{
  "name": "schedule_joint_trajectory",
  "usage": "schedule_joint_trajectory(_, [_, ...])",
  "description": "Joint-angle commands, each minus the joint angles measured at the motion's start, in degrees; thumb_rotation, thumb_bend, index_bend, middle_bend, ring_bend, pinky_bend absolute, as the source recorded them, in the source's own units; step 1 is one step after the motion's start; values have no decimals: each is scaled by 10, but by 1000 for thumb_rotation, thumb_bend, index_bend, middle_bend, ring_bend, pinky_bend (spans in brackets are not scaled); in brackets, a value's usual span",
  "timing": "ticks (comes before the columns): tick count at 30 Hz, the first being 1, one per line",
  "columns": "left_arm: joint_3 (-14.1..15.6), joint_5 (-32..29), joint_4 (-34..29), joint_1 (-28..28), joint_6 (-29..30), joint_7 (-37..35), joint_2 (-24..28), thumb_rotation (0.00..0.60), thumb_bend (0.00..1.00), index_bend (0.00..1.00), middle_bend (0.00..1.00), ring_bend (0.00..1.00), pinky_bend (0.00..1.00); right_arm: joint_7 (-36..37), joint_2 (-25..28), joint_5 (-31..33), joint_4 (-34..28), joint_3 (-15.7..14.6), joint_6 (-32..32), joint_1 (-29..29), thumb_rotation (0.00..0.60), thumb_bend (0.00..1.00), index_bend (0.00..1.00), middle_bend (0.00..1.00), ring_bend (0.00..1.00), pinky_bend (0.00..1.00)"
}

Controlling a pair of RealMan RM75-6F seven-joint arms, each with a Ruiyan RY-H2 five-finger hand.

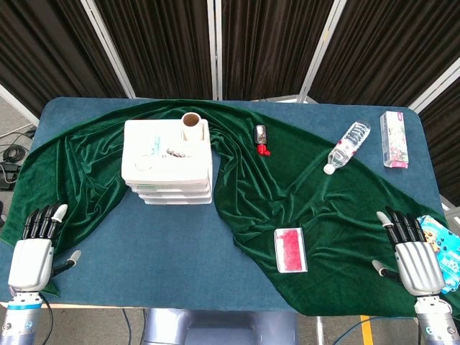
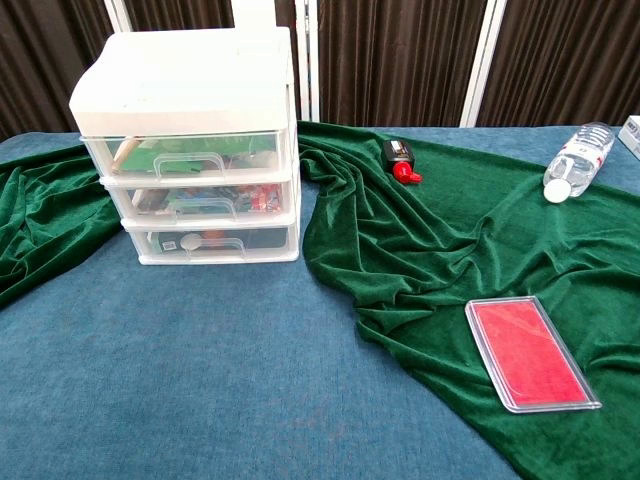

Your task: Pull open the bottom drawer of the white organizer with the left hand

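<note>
Organizer's bottom drawer is the target, but nearest the robot come the hands: the left hand at about 8 o'clock on the desk, fingers extended side by side with the thumb out, holding nothing; the right hand at 4 o'clock, likewise extended and empty, beside a blue snack packet. Neither shows in the chest view.

Further in, a clear case with a red insert lies on the green velvet cloth at roughly 5 o'clock. The white organizer stands beyond, at about 10 o'clock, well apart from the left hand, its three drawer fronts facing the robot.

Its bottom drawer is shut, flush with the frame. I judge it light, stiff, thin plastic (contents look small), likely to slide easily; the whole unit may skid forward unless the pull is gentle. The arched handle at the front's centre is the place to hook fingertips. The drawer's front runs left-right; its travel is toward 6 o'clock.

Farthest: a small red-tipped bottle, a water bottle and a boxed item.
</note>
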Motion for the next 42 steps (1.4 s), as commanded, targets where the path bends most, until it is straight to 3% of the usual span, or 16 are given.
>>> schedule_joint_trajectory(1, [0,0,0,0,0,0,0,600,209,0,0,0,0,1,1,-2,-1,-1,1,-1,600,53,17,0,0,0])
schedule_joint_trajectory(18, [3,2,4,-11,-19,-21,-10,600,209,0,0,0,0,9,6,-8,-7,-2,9,-4,600,53,17,0,0,0])
schedule_joint_trajectory(20, [-5,-6,6,-13,-20,-26,-18,600,249,0,1,0,30,12,7,-11,-7,-4,11,-5,600,53,17,0,0,0])
schedule_joint_trajectory(21, [-11,-11,9,-15,-18,-22,-26,600,276,0,24,12,68,14,8,-12,-8,-5,11,-5,600,53,17,0,0,0])
schedule_joint_trajectory(22, [-17,-13,13,-18,-17,-20,-34,600,326,0,122,86,170,15,8,-12,-8,-5,11,-5,600,53,17,0,0,0])
schedule_joint_trajectory(23, [-21,-15,17,-22,-19,-21,-41,600,375,0,276,210,299,15,9,-13,-9,-5,12,-5,600,53,17,0,0,0])
schedule_joint_trajectory(26, [-24,-30,13,-36,-50,-33,-52,600,450,6,640,531,544,17,9,-16,-10,-6,14,-6,600,53,17,0,0,0])
schedule_joint_trajectory(29, [-26,-59,-13,-57,-107,-70,-53,600,516,10,770,657,668,21,11,-17,-12,-6,16,-7,600,53,16,0,0,0])
schedule_joint_trajectory(33, [-24,-93,-50,-82,-178,-113,-38,600,596,8,804,725,763,25,14,-16,-14,-6,16,-7,600,53,8,0,0,0])
schedule_joint_trajectory(36, [-30,-147,-90,-116,-275,-178,-19,600,636,2,807,735,783,32,17,-17,-16,-7,16,-7,600,52,8,0,0,0])
schedule_joint_trajectory(42, [-47,-207,-100,-150,-351,-229,-16,600,655,2,808,736,788,42,23,-20,-18,-7,21,-9,600,52,8,0,0,0])
